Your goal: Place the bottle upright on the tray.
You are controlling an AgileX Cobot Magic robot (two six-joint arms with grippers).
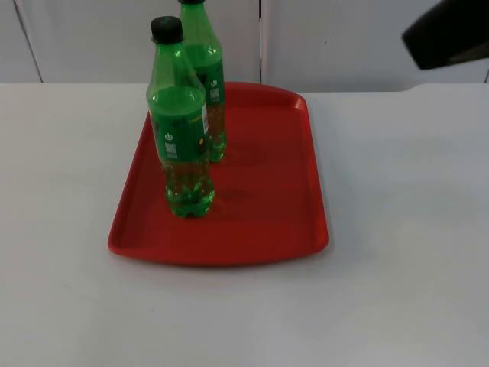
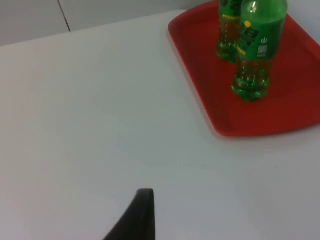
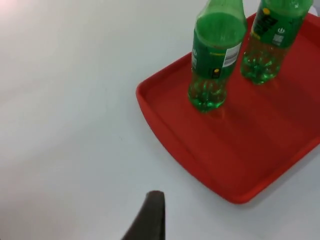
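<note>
On the white worktop [image 1: 397, 229] the red tray [image 1: 267, 222] lies with its long sides running away from the camera. On its left half, nearest the front, stands a green soda bottle with a black cap [image 1: 180, 130], upright, its base flat on the tray floor and its long axis vertical. Just behind it and a little to the right stands a second green bottle [image 1: 208, 84], also upright; the two are close, and from above I cannot tell whether they touch, though the left wrist view shows their bases apart. Both sit well inside the raised rim. Judged from how things lie, the placing looks done: no bottle lies on the worktop or on its side.

The left pincer [image 2: 137, 220] hangs over bare worktop, with the tray and both bottles lying ahead of it and off to one side, well apart from its fingertip. One dark fingertip shows, so I cannot tell whether its fingers are apart or together. The right pincer [image 3: 150, 220] is likewise over bare worktop, facing a corner of the tray, with the bottles farther on; again I cannot tell its state. Nearest the camera in the top view, a dark part of the right arm [image 1: 447, 34] hangs high in front of the grey partition wall [image 1: 344, 38]. Neither pincer touches a bottle; neither is clearly the nearer.
</note>
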